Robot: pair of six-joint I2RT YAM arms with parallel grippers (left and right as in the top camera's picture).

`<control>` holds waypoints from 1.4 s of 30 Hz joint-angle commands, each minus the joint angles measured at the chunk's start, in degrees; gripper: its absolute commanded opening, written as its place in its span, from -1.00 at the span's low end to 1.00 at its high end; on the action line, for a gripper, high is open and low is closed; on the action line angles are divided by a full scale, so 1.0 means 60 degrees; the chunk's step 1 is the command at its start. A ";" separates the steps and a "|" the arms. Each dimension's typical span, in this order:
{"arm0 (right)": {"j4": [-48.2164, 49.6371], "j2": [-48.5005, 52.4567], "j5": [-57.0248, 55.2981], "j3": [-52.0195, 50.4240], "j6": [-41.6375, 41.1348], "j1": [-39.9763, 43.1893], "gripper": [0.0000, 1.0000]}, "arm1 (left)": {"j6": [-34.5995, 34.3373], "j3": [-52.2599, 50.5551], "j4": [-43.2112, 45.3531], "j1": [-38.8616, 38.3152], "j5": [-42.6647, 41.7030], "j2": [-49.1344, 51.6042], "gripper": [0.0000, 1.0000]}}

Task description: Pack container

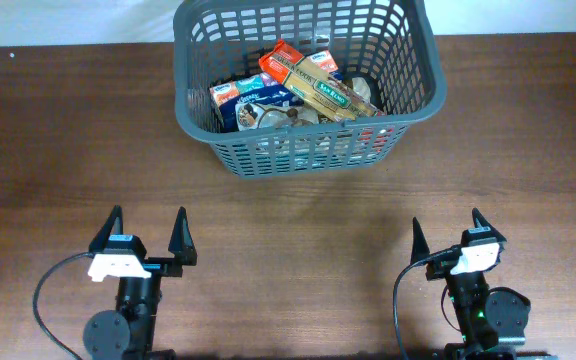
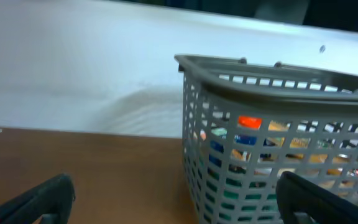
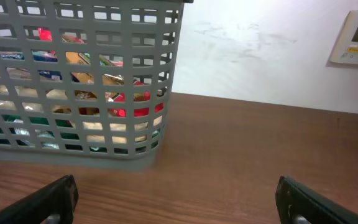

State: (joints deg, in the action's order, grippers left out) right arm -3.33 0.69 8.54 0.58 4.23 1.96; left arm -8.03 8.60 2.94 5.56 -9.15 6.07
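Note:
The container is a dark grey lattice basket at the back middle of the wooden table. Several grocery packets lie inside it, among them an orange one and a long tan one. The left wrist view shows the container on the right; the right wrist view has the container on the left. My left gripper stands open near the front left edge, nothing between its fingers. At the front right, my right gripper is open and empty too. Both are well short of the basket.
A white wall runs behind the table, with a wall control panel at the right. Bare brown tabletop stretches between the basket and both grippers.

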 commanded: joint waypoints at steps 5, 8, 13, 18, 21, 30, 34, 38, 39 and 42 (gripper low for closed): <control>-0.0055 -0.0084 0.0160 -0.0044 -0.0098 0.0055 0.98 | -0.0007 -0.0790 0.0856 -0.0171 -0.0157 -0.0386 0.99; -0.0055 -0.0084 0.0160 -0.0044 -0.0098 0.0055 0.98 | -0.0007 -0.1122 0.1169 -0.0273 -0.0146 -0.0579 0.99; -0.0055 -0.0080 0.0160 -0.0044 -0.0098 0.0055 0.98 | 0.0051 -0.1348 0.1071 -0.0295 0.0018 -0.0940 0.99; -0.0055 -0.0084 0.0160 -0.0044 -0.0098 0.0055 0.98 | 0.0783 -0.1348 0.0863 -0.0306 0.0029 -0.0962 0.99; -0.0055 -0.0084 0.0160 -0.0044 -0.0098 0.0055 0.98 | 0.0845 -0.1348 0.0237 -0.0306 0.0018 -0.0962 0.99; -0.0055 -0.0084 0.0160 -0.0044 -0.0098 0.0055 0.97 | 0.0845 -0.1348 -0.1118 -0.0583 0.0022 -0.0958 0.99; -0.0055 -0.0080 0.0160 -0.0044 -0.0098 0.0055 0.98 | 0.0841 -0.1348 -0.1118 -0.0583 -0.0015 -0.0954 0.99; -0.0055 -0.0080 0.0160 -0.0044 -0.0098 0.0055 0.98 | 0.0841 -0.1348 -0.1115 -0.0583 -0.0015 -0.0954 0.99; -0.0055 -0.0084 0.0160 -0.0044 -0.0098 0.0055 0.98 | 0.0845 -0.1348 -0.1115 -0.0583 -0.0011 -0.0954 0.99; -0.0055 -0.0084 0.0160 -0.0044 -0.0098 0.0055 0.98 | 0.0841 -0.1348 -0.1115 -0.0583 -0.0015 -0.0954 0.99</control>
State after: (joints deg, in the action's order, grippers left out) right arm -3.36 0.69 8.54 0.58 4.25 1.96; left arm -4.08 0.78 -3.62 2.31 -9.04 0.78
